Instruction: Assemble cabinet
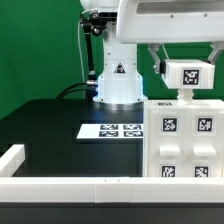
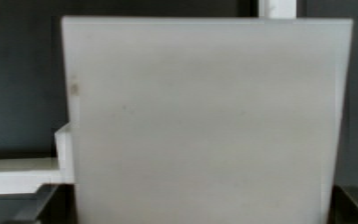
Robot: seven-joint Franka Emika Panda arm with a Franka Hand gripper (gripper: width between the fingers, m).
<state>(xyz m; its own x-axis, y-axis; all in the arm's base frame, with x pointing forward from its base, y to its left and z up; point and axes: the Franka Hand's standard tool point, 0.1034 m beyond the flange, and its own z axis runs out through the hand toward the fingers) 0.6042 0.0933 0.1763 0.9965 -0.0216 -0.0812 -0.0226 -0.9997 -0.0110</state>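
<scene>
The cabinet (image 1: 186, 140), a big white box with black-and-white tags on its front, stands at the exterior view's right. My gripper (image 1: 186, 64) is directly above it, shut on a small white top block (image 1: 189, 73) with one tag. A narrow white part under the block reaches down to the cabinet's top edge. In the wrist view the white block (image 2: 194, 110) fills most of the picture. It sits between my gripper's (image 2: 202, 208) dark fingers (image 2: 44, 206), which press against its sides.
The marker board (image 1: 112, 129) lies flat on the black table in front of the arm's white base (image 1: 117, 80). A long white rail (image 1: 70, 184) runs along the front edge, with a short white piece (image 1: 10, 157) at the left.
</scene>
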